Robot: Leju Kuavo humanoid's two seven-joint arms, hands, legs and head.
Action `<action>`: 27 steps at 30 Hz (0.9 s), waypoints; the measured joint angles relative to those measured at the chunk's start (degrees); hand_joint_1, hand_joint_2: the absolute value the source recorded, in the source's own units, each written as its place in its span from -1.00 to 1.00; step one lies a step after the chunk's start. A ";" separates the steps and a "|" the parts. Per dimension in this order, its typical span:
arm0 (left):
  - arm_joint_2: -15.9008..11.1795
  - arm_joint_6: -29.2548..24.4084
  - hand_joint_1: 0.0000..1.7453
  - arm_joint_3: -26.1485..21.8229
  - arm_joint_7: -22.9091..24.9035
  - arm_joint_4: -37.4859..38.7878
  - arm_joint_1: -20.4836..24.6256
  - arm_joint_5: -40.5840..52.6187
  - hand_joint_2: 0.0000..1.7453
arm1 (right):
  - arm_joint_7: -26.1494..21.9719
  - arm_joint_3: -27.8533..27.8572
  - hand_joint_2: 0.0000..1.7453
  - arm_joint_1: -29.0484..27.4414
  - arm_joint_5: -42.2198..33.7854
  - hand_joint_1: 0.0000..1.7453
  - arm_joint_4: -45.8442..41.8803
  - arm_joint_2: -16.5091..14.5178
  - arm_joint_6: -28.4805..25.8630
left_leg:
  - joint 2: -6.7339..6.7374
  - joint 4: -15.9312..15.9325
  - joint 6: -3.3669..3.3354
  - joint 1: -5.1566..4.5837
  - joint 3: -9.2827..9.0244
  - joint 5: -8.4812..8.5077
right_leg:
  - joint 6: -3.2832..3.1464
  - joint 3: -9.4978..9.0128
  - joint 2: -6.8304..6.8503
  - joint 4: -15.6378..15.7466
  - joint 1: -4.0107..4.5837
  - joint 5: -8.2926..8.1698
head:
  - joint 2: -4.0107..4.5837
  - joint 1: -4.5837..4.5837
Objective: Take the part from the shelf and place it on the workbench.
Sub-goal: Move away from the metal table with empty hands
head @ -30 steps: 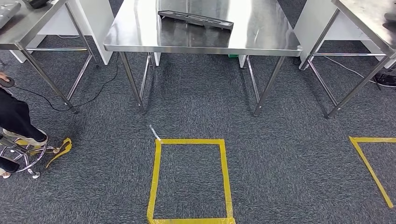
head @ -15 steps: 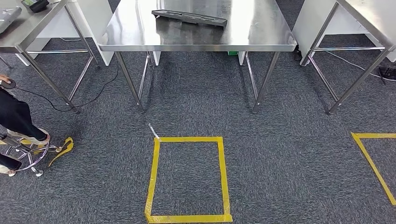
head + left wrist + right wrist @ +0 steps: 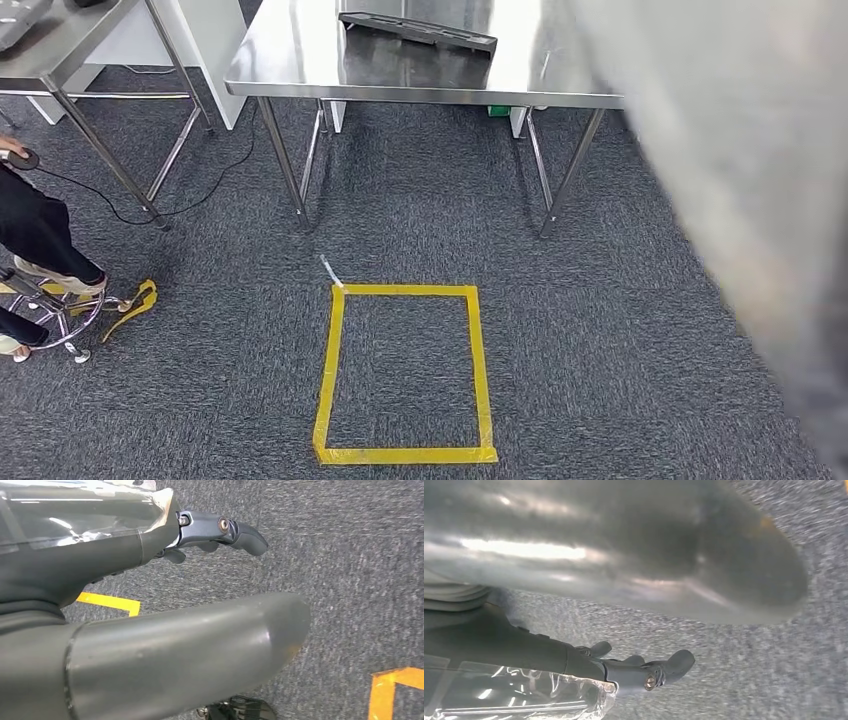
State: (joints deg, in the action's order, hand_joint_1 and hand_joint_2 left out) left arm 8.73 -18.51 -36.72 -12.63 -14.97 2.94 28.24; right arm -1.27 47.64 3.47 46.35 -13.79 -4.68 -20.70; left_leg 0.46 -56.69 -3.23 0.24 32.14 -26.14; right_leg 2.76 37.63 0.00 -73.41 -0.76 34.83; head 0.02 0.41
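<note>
I see the part [image 3: 418, 31], a long dark flat piece, lying on the steel workbench [image 3: 300, 75] near its far side, slightly askew to the front edge. Neither hand touches it. From the left wrist I see the left hand [image 3: 150, 580] hanging over the grey carpet [image 3: 560, 330], thumb [image 3: 200, 645] thick and close to the lens, darker fingers [image 3: 230, 530] stretched out and spread, with nothing between them, so I read it as empty and open. The right hand [image 3: 614, 605] looks the same from its own wrist: thumb [image 3: 674, 555] across the frame, fingers [image 3: 659, 670] extended over carpet, holding nothing. Clear plastic wrap covers the back of each hand. In front of the workbench, on the carpet, a rectangle of yellow tape [image 3: 400, 372] is stuck down, with a small white strip [image 3: 331, 272] at its far left corner. Left of the workbench stands a second steel table [image 3: 70, 50], a black cable [image 3: 150, 205] trailing beneath it. Further left, at the picture's edge, a person's dark-trousered legs [image 3: 40, 235] rest on a chrome stool base [image 3: 55, 315]. A blurred pale-grey mass [image 3: 740, 180] covers the head view to the right of the workbench; I cannot tell what it is.
</note>
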 joint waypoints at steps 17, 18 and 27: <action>0.11 0.04 -1.00 -0.06 0.04 -0.28 -0.01 0.05 -1.00 | 0.09 0.12 -1.00 0.04 0.12 -1.00 -0.37 -0.01 0.02 | -0.35 -11.85 3.33 0.37 2.76 -6.75 | -2.32 -6.75 0.30 16.86 0.03 -8.09 | 0.00 -0.44; 0.09 0.05 -1.00 -0.07 0.04 -0.29 0.04 0.12 -1.00 | 0.09 0.12 -1.00 0.04 0.12 -1.00 -0.37 -0.03 0.02 | -0.39 -7.59 3.12 0.38 0.03 -5.51 | -2.20 -6.38 0.29 16.48 0.04 -8.16 | 0.00 -0.44; 0.00 0.50 -1.00 -0.36 0.33 -0.34 0.13 0.64 -1.00 | 0.09 0.16 -1.00 0.03 0.39 -1.00 -0.39 -0.13 0.08 | -0.05 -0.31 -0.31 -0.05 -1.46 -1.25 | -0.40 -1.71 0.22 8.39 0.20 -3.93 | 0.00 -0.10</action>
State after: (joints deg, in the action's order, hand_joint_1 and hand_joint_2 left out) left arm 8.73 -18.02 -37.08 -12.29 -15.31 3.06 28.88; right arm -1.19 47.80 3.49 46.74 -14.19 -4.80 -20.62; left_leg 0.41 -56.99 -3.53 0.19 30.68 -27.40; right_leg 2.36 35.91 0.23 -65.01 -0.57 30.90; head 0.02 0.31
